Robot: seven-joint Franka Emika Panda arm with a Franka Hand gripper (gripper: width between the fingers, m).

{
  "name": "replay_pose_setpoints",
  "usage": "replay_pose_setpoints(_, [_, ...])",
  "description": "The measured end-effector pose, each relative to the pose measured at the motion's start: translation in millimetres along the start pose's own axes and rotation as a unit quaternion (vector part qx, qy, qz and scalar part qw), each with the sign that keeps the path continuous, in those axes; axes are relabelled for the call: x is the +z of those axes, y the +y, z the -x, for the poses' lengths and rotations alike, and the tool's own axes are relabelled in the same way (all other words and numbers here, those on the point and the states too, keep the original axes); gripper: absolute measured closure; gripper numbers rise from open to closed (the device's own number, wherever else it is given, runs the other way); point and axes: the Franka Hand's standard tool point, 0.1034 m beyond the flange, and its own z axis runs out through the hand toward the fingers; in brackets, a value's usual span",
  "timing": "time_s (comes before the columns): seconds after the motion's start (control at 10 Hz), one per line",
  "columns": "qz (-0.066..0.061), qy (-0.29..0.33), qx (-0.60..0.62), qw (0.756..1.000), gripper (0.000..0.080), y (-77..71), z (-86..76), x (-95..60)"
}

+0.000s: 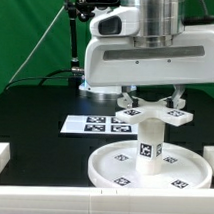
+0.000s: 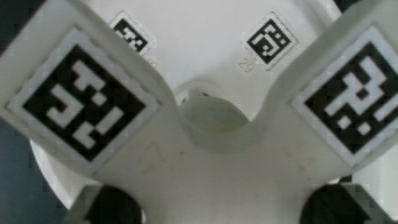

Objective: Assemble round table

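The two-finger gripper is part-open, gripping the white four-lobed plastic cross piece. The piece tops the short thick white cylinder, standing on the large rimmed round white disc, at six o'clock from the gripper.

A black surface is edged by white rails along its near side and at both near corners. A flat white marker board printed with black-and-white square tags lies further back on it. Behind hangs a green backdrop, crossed by thin black cables.
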Motion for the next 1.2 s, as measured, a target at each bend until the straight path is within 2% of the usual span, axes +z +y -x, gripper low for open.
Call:
replay_pose_setpoints(0.1, [-0.002,0.004,0.048,0.999,0.0357,0.1,-0.2,0.4])
replay_pose_setpoints(0.4, [-0.023,0.002,0.216,0.976,0.0357,-2.6,0.4,0.7])
replay_pose_setpoints(0.7, [-0.025,-0.001,0.304,0.952,0.0357,-4.4,0.8,0.7])
replay_pose_setpoints(0.9, [-0.028,-0.005,0.37,0.929,0.0357,-4.4,0.7,0.7])
replay_pose_setpoints(1.2, [-0.038,0.011,0.544,0.838,0.0357,-4.7,2.1,1.4])
